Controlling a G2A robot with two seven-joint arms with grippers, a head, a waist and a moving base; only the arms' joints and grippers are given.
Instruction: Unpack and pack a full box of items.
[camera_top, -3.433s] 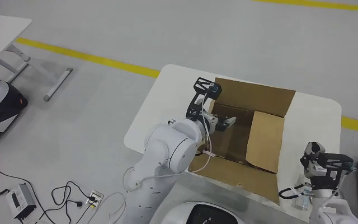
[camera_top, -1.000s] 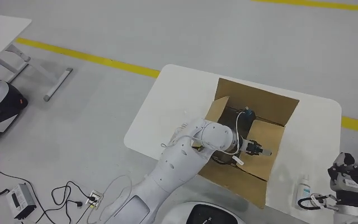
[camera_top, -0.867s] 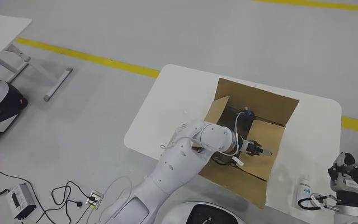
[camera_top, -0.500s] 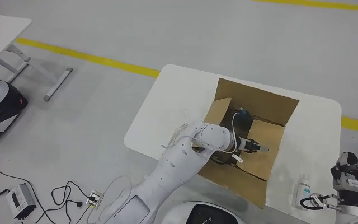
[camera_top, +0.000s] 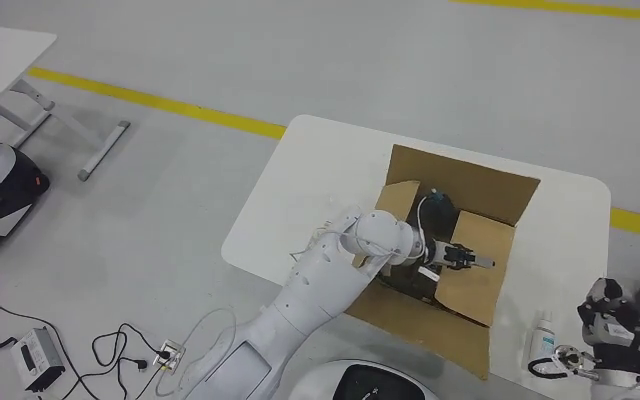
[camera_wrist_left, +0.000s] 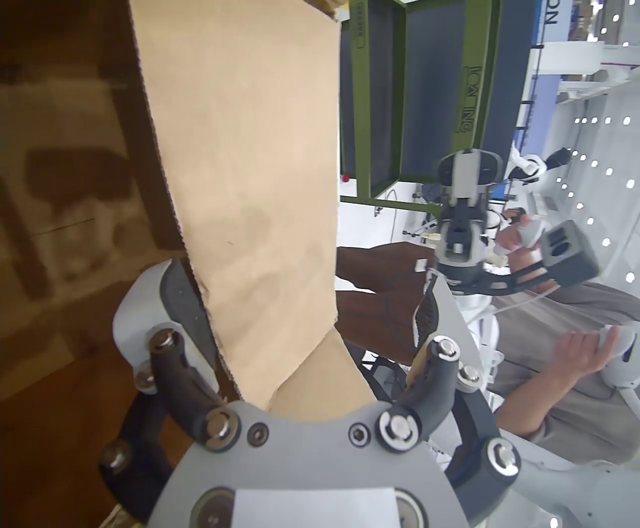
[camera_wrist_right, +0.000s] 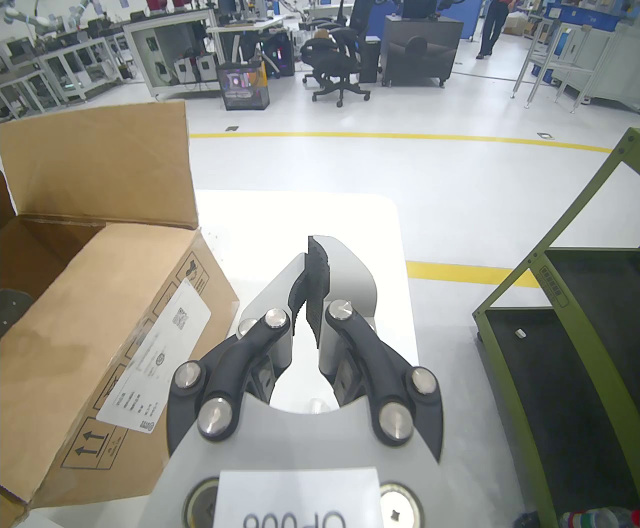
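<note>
An open cardboard box (camera_top: 465, 190) stands on the white table (camera_top: 300, 190). My left arm is inside it. My left gripper (camera_top: 478, 262) (camera_wrist_left: 300, 282) is open and straddles the edge of the box's right-hand flap (camera_wrist_left: 250, 190), one finger (camera_wrist_left: 175, 300) inside and the other outside. The flap stands between the jaws without being pinched. My right gripper (camera_wrist_right: 312, 280) is shut on nothing and hovers over the table beside the box's outer wall (camera_wrist_right: 100, 310). The right arm (camera_top: 605, 325) sits at the table's near right corner.
A small white bottle (camera_top: 543, 338) stands on the table between the box and the right arm. A green cart (camera_wrist_right: 575, 350) stands just off the table's right side. Bare table lies left of the box.
My left gripper crossed the box from its left flap to the right flap, which still lies folded inward. The right arm drew back from the bottle toward the near corner.
</note>
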